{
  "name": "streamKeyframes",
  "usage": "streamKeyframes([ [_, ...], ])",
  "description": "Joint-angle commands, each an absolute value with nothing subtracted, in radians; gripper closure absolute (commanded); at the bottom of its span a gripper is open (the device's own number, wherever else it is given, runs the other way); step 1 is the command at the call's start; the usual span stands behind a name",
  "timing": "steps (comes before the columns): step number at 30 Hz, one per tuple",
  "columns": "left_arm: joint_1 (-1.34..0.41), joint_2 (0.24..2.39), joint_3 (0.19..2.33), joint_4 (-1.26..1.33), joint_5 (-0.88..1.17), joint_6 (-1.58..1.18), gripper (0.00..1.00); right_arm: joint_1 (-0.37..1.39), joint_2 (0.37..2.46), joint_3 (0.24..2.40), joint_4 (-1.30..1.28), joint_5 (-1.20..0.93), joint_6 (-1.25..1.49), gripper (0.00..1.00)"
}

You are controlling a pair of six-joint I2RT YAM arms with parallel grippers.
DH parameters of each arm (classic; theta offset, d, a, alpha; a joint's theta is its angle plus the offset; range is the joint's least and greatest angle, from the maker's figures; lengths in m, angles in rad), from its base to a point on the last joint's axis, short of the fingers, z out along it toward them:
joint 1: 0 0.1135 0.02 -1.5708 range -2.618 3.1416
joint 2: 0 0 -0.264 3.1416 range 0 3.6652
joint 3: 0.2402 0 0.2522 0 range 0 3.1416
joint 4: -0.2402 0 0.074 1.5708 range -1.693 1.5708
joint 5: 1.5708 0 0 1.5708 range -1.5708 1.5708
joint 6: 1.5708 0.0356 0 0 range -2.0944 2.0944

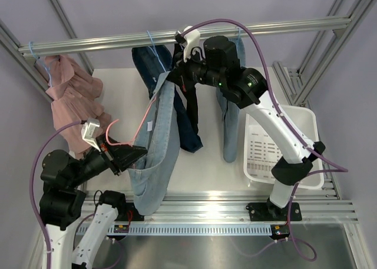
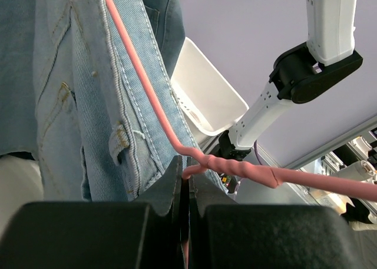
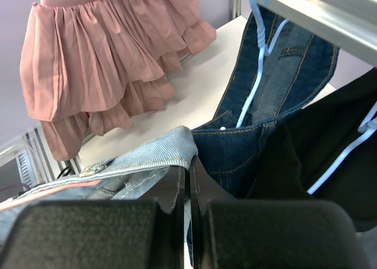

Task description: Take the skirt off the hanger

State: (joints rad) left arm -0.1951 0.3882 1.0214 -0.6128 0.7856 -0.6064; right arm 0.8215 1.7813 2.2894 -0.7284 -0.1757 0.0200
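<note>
Left gripper (image 1: 133, 155): we log it closed tight, jaws pinching the pink hanger (image 2: 235, 166) right beside its twisted neck. From the fingertips the wire runs up and away along the waistband of the skirt (image 1: 156, 157). The skirt is pale denim and hangs just past this gripper's tips, on the left in its wrist view.

Right gripper (image 1: 172, 77): also closed, nipping the waistband edge at its fingertips. The cloth is strung between the two grippers.

Beyond the right gripper's tips we see a dark denim garment (image 3: 277, 86) on a blue hanger (image 3: 254, 75). A black garment (image 3: 330, 145) lies to the right of the tips and a pink ruffled garment (image 3: 106, 63) up to their left. A white basket (image 1: 283, 157) sits well back from this gripper, beside the right arm's lower link.
</note>
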Motion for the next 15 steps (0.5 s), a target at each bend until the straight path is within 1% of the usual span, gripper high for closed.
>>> streamKeyframes([
  [1,-0.199,0.402,1.011,-0.549,0.884,-0.67,1.0,0.779,1.79,2.367,-0.566,-0.052,0.031,0.98],
  [3,-0.209,0.426,1.011,-0.548,0.881,-0.664,1.0,0.782,1.798,2.372,-0.557,-0.066,0.049,0.95],
  [4,-0.212,0.434,1.012,-0.548,0.879,-0.664,1.0,0.788,1.808,2.373,-0.554,-0.055,0.051,0.92],
  [5,-0.216,0.44,1.012,-0.551,0.879,-0.658,1.0,0.804,1.813,2.373,-0.551,-0.032,0.042,0.91],
  [9,-0.225,0.463,1.031,-0.571,0.871,-0.641,1.0,0.799,1.85,2.373,-0.531,0.133,0.032,0.89],
  [11,-0.229,0.465,1.04,-0.593,0.868,-0.627,1.0,0.781,1.873,2.387,-0.528,0.158,0.047,0.89],
  [14,-0.238,0.474,1.031,-0.621,0.858,-0.612,1.0,0.759,1.884,2.408,-0.531,0.149,0.054,0.89],
  [15,-0.239,0.476,1.025,-0.623,0.859,-0.612,1.0,0.758,1.882,2.413,-0.537,0.094,0.051,0.87],
])
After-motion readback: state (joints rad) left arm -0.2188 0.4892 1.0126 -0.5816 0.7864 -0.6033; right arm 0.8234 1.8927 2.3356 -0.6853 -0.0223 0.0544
